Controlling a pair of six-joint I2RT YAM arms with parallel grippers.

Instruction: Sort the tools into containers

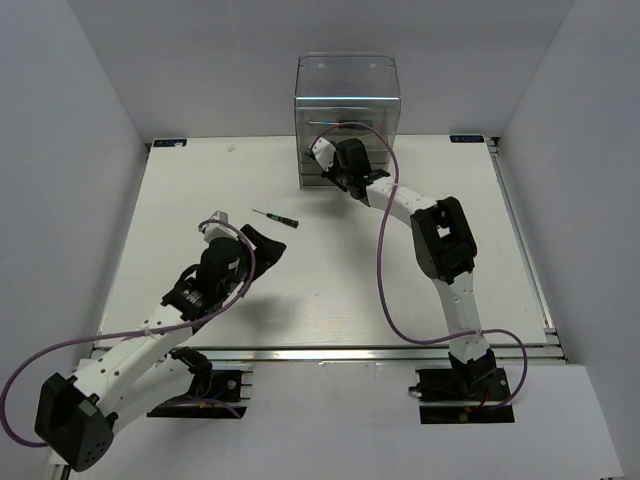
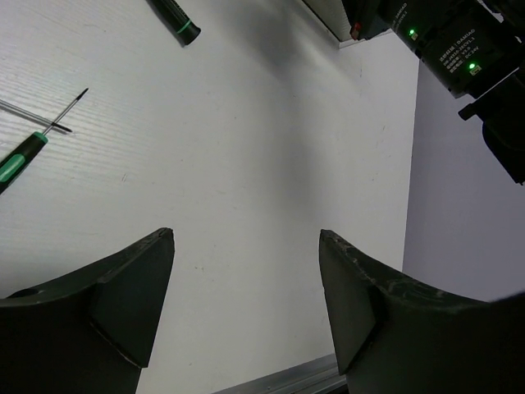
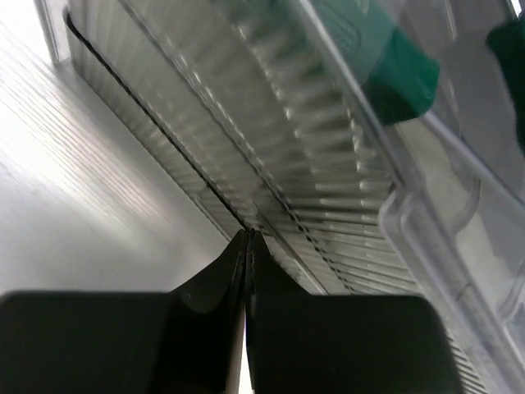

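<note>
At tall transparent plastic drawer box [image 1: 347, 80], your right end effector [image 3: 248, 240] clenched, empty: press drawer front squarely. Left end effector [image 2: 246, 240] released; centre it over green-and-black screwdriver [image 1: 276, 218].

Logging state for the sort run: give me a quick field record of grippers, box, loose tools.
left gripper: open, empty, over the table
right gripper: shut, tips against a drawer front
drawer box: far table edge, centre
loose tools: screwdriver and second screwdriver handle, both on table ahead of left gripper
stored: green handle seen inside a drawer
</note>
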